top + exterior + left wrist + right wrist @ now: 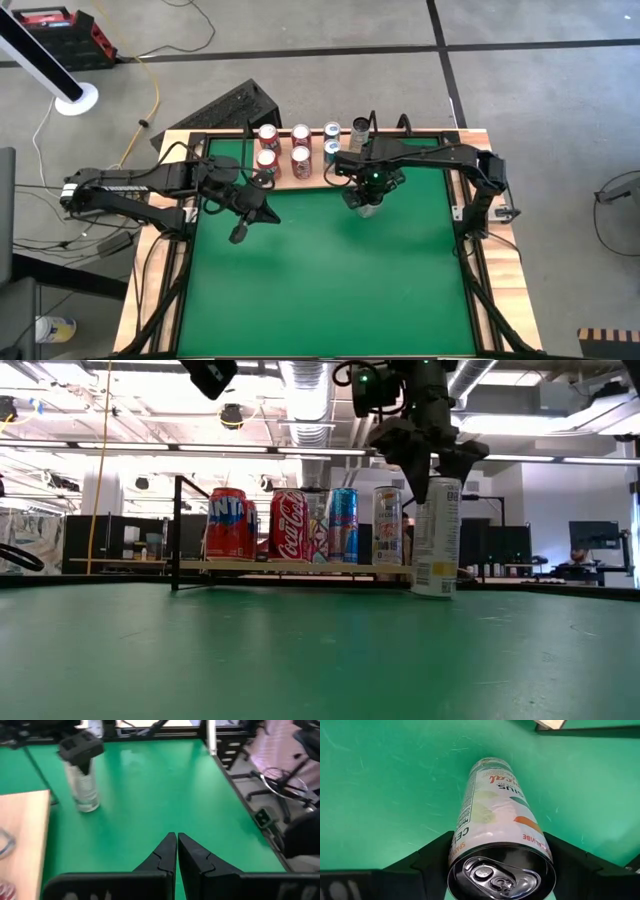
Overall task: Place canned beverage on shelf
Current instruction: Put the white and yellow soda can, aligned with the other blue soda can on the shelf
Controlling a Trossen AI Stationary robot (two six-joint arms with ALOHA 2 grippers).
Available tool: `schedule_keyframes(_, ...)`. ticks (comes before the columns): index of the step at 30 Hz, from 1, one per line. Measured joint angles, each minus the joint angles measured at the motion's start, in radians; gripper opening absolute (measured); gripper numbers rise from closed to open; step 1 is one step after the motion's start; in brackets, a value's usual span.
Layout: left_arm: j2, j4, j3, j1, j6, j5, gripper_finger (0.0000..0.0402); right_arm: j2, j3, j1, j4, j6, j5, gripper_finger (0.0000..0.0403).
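Just off the right-hand end of the shelf [290, 567], a tall slim white can [437, 537] stands upright on the green tabletop [330, 270], close to the shelf's end but not on it. The right gripper [425, 472] has its fingers spread either side of the can's upper part; whether they are pressing on it I cannot tell. From the right wrist view the can's pull-tab looks unbroken, so I would guess it is full and fairly heavy for its width. Its wall is thin, smooth metal, likely slippery and easy to dent, so a firm, even squeeze across the middle of the body, below the top rim, seems the safest hold. Being tall and narrow, it would tip easily if nudged near the top. Seven other cans [300, 150] already crowd the shelf. The left gripper [238, 236] hovers over the tabletop near the shelf's left end, fingers together, holding nothing
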Motion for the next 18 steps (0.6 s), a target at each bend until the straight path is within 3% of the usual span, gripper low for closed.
schedule_keyframes(8,0.000,-0.001,0.000,0.000,-0.045,-0.070,0.0000,0.000,-0.002,0.002,0.011,-0.095,0.006,0.0388)
schedule_keyframes(18,0.000,-0.001,0.000,0.000,-0.107,-0.108,0.0000,0.000,0.039,-0.006,-0.046,-0.221,-0.002,0.0372)
